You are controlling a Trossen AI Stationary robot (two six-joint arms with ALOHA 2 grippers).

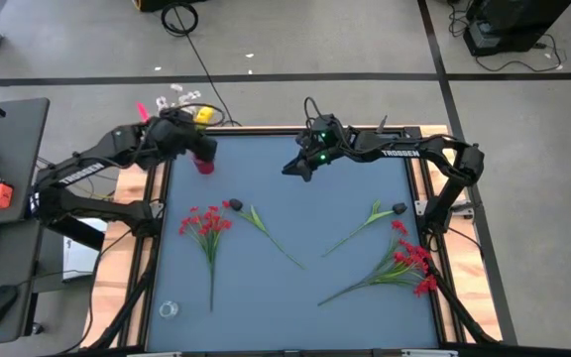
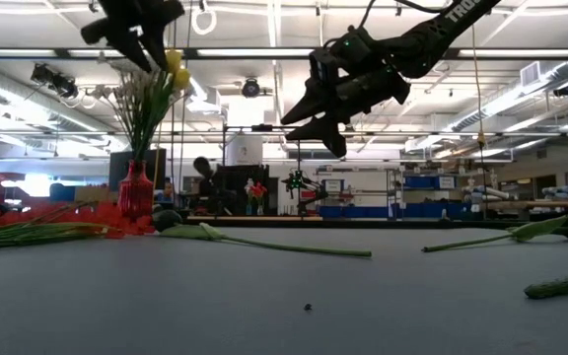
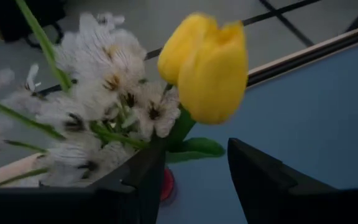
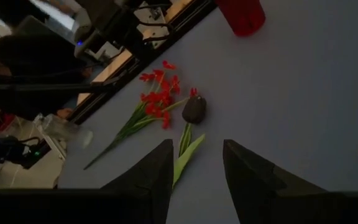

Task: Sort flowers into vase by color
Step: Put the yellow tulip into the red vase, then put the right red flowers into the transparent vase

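From my seat I see the left hand (image 1: 198,139) up at the far left corner of the bench (image 1: 285,297), high over the red vase (image 1: 204,164), its fingers (image 3: 263,180) spread with a clear gap and nothing pinched between them. Its wrist camera looks past those fingers at the yellow tulip (image 3: 207,62) and the white blossoms (image 3: 98,106), which stand in the vase; the tulip's stem runs down just beside one finger, and I cannot tell whether it touches it. In the low view the vase (image 2: 135,189) stands upright at the left, with the stems fanning well above its mouth. The right hand (image 1: 297,167) hangs in the air over the far middle of the bench, also spread and carrying nothing; its camera looks down between its fingers (image 4: 253,180) at the bench. Lying flat on the bench, I count a red spray (image 1: 206,226) near the left side, a dark-budded stem (image 1: 256,223) just beside it, a second dark-budded stem (image 1: 370,220) on the right, and a larger red spray (image 1: 409,266) near the right edge. A small clear ring-like thing (image 1: 170,309) sits near the front left corner; I cannot make out what it is.
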